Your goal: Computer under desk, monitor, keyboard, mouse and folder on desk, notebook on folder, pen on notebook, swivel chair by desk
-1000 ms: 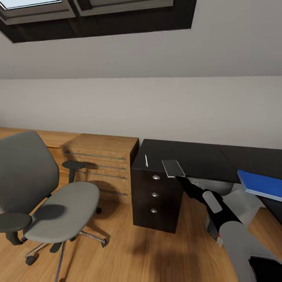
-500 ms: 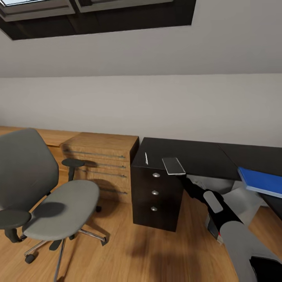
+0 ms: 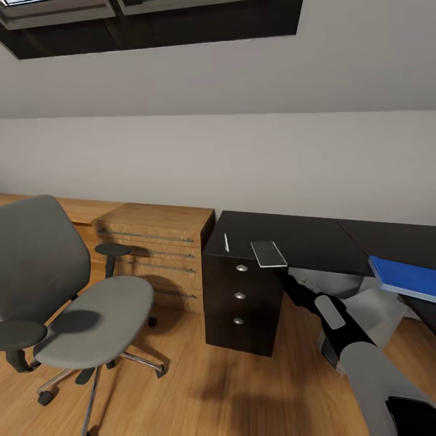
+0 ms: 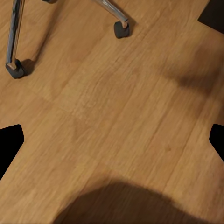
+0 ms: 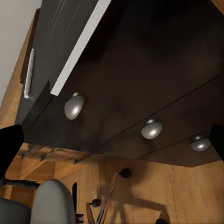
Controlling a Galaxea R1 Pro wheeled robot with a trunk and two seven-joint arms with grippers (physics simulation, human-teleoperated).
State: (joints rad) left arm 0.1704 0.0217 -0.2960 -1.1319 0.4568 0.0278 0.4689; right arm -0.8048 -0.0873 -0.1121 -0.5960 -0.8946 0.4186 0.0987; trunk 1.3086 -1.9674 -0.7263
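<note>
Item: my right gripper (image 3: 289,280), black, reaching up to the front edge of the desk (image 3: 303,239). It holds nothing; the notebook (image 3: 268,254), a thin light-grey booklet, is just beyond its fingers. The notebook lies flat over the corner of the glossy black top, above the drawer unit (image 3: 242,303). In the right wrist view the notebook's pale edge (image 5: 79,49) crosses the frame with my dark fingertips (image 5: 9,144) at either side, the jaws spread wide, not gripping it.

Item: pen (image 3: 226,243), a thin pale stick in this light, lying on the desk top just beside the notebook, toward the wall corner; apart from the notebook. It also shows in the right wrist view (image 5: 29,73).

Item: drawer unit, black, three round silver knobs in a column, under the desk's end.

Item: folder (image 3: 402,277), bright blue, flat on the desk top well to the right of the notebook.

Item: low light-wood chest of drawers (image 3: 157,251), just beside the drawer unit, against the wall.

Item: swivel chair (image 3: 66,303), grey seat and back, black armrests, standing on the wood floor (image 3: 200,387) apart from the desk, its seat bare.

Item: my left gripper (image 4: 112,140), pointing down at the floor near a chair caster (image 4: 122,31); its black fingertips sit far apart at the frame's sides, jaws spread, nothing between them.
</note>
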